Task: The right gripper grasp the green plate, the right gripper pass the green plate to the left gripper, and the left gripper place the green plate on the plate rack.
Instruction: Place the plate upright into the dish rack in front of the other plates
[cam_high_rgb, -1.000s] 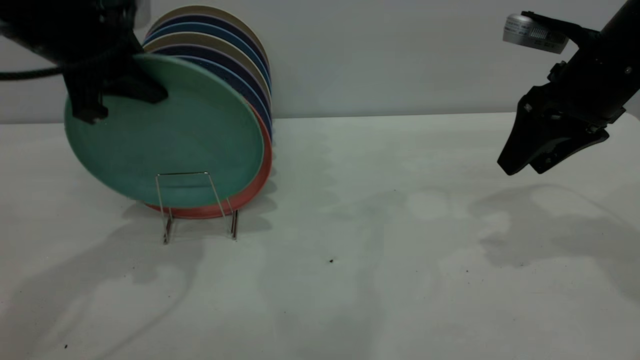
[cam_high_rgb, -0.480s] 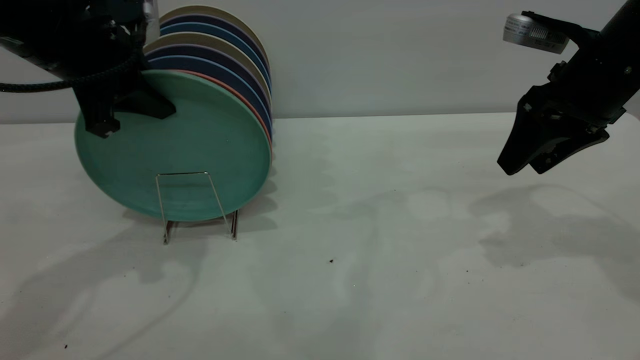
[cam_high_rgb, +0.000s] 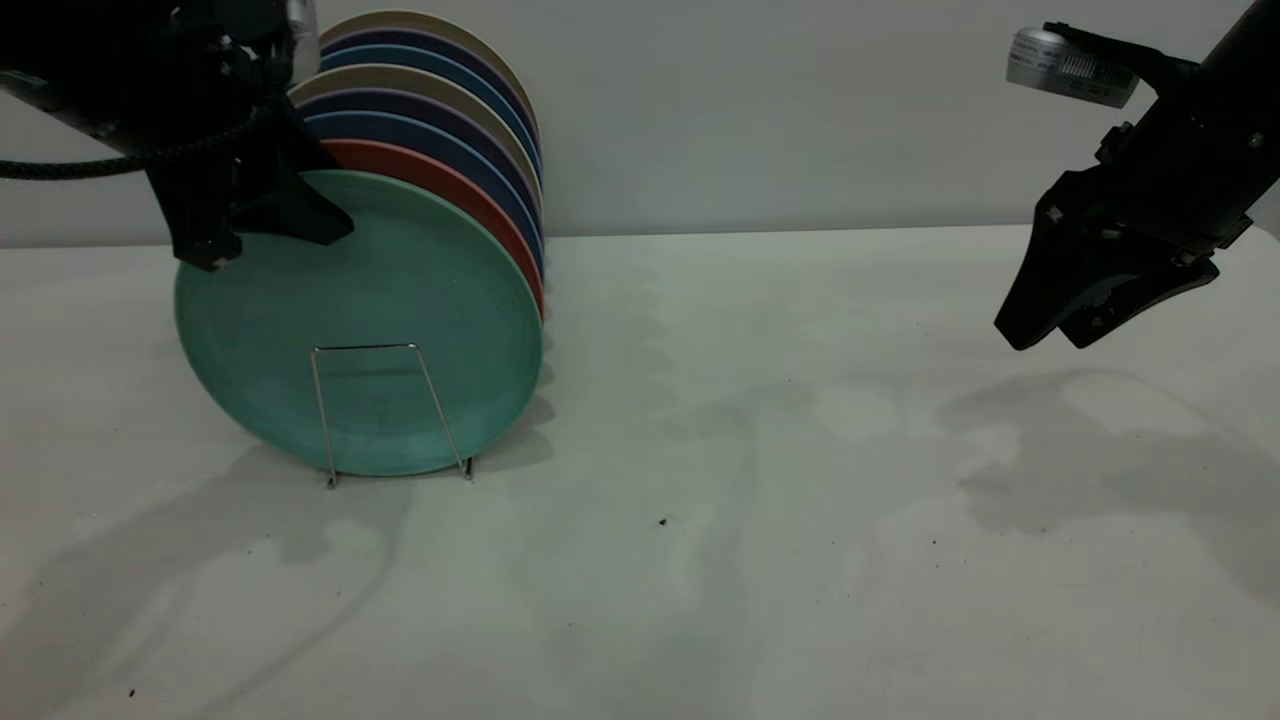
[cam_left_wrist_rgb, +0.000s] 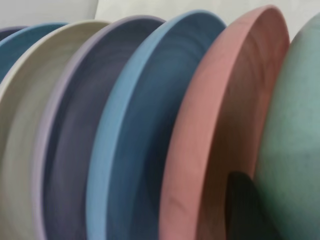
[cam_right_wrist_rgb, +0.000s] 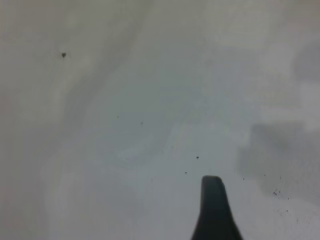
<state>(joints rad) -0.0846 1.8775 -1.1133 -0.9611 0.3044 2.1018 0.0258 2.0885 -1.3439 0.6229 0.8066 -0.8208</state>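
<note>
In the exterior view, the green plate is stood in the front slot of the plate rack, its upper edge being released by the left gripper. If released off-centre, the plate could be rolled out over the low wire. The right gripper is parked well apart; its jaws are open.

In the left wrist view, the salmon plate is seen just behind the green plate, and blue plates beyond, crowding any withdrawal.
</note>
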